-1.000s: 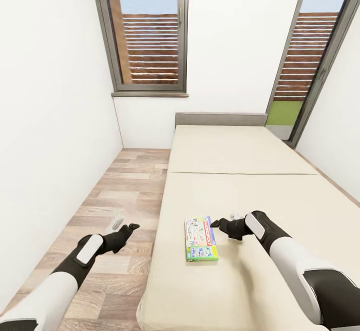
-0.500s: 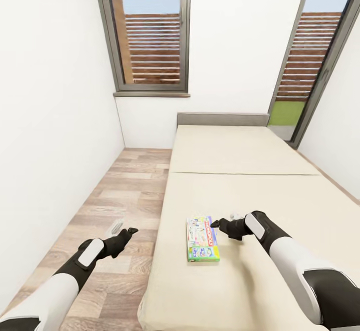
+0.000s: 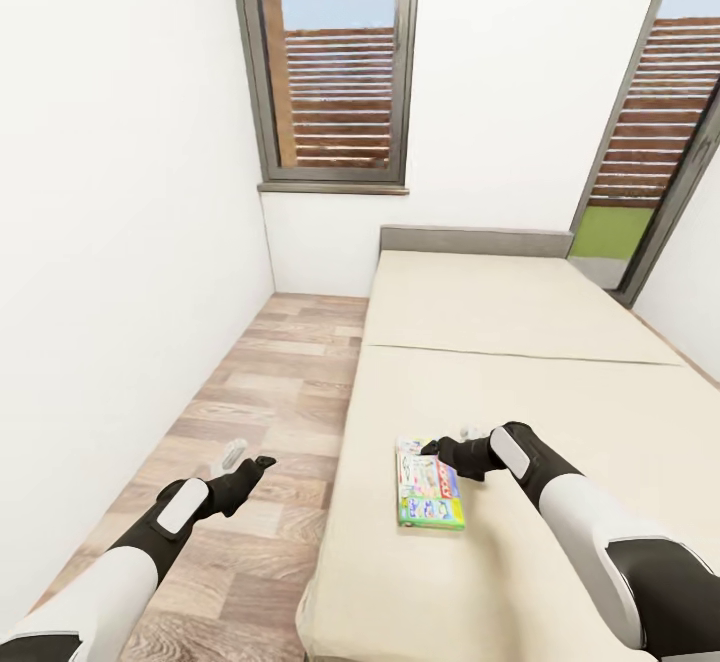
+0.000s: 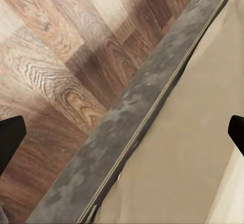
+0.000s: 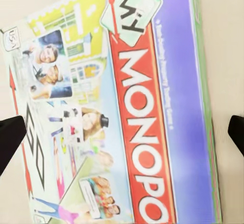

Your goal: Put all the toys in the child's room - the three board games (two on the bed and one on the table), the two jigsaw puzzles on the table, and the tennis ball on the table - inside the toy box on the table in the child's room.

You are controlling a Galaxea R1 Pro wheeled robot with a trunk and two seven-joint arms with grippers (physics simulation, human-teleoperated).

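- Game box [image 3: 430,483]: a flat printed carton lettered "My Monopoly" lies face up on the bed [image 3: 560,382], near its left edge and toward the near end.
- Right gripper [image 3: 432,445] hangs just above the box's far end. In the right wrist view its two dark fingertips [image 5: 10,141] stand wide apart at either side of the box [image 5: 117,112], empty, touching nothing.
- Left gripper [image 3: 250,462] hovers over the wood floor [image 3: 260,392] left of the bed. Its wrist view shows the bed's grey side [image 4: 137,132] and the fingertips [image 4: 9,140] spread wide with nothing between them.
- Handling, as a judgement: the box looks like light, stiff cardboard with a glossy lid, so it may slide on the pads and a hard squeeze could dent it.
- It lies flat on the soft mattress, leaving little room under its edges. The lid is too broad to span flat.
- Best hold is likely across the narrow width at one short end, fingers pressing into the mattress beside the long edges, or sliding it to overhang the left bed edge first.
- A hold at one end may let the far end droop or the lid lift off the base, so a grip nearer the middle of the long sides would be steadier.
- No toy box or table shows here. The box has yet to be lifted.
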